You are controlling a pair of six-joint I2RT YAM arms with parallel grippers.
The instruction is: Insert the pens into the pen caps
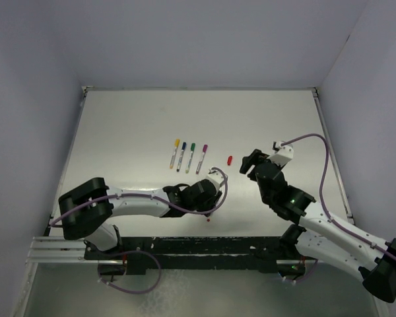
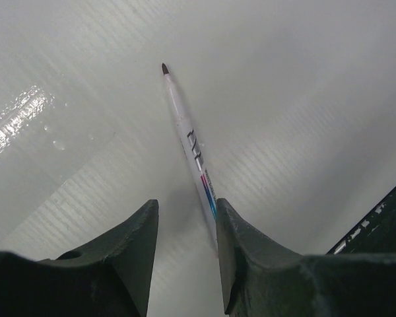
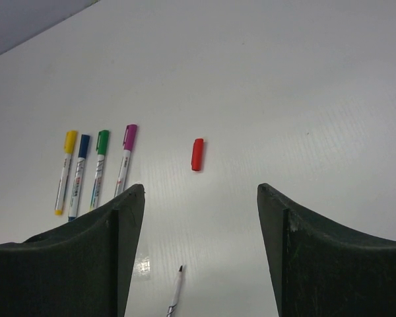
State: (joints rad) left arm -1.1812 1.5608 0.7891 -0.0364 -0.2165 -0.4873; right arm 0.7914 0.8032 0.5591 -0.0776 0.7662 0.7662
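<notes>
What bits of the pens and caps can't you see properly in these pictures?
- Uncapped pen: left wrist view, rear end hidden behind a finger; grip unclear.
- Right wrist view: bottom edge cuts that pen off.
- Top view: pen hard to pick out by the left gripper; print on capped pens too small.

The uncapped pen (image 2: pixel 191 142) runs down behind the left fingers (image 2: pixel 251 264), its rear end hidden.

Honestly nothing really readable here, the thin white uncapped marker pen (image 2: pixel 193 148) has dark lettering and a red-blue stripe on its barrel, but it's too blurry to make out.
</notes>
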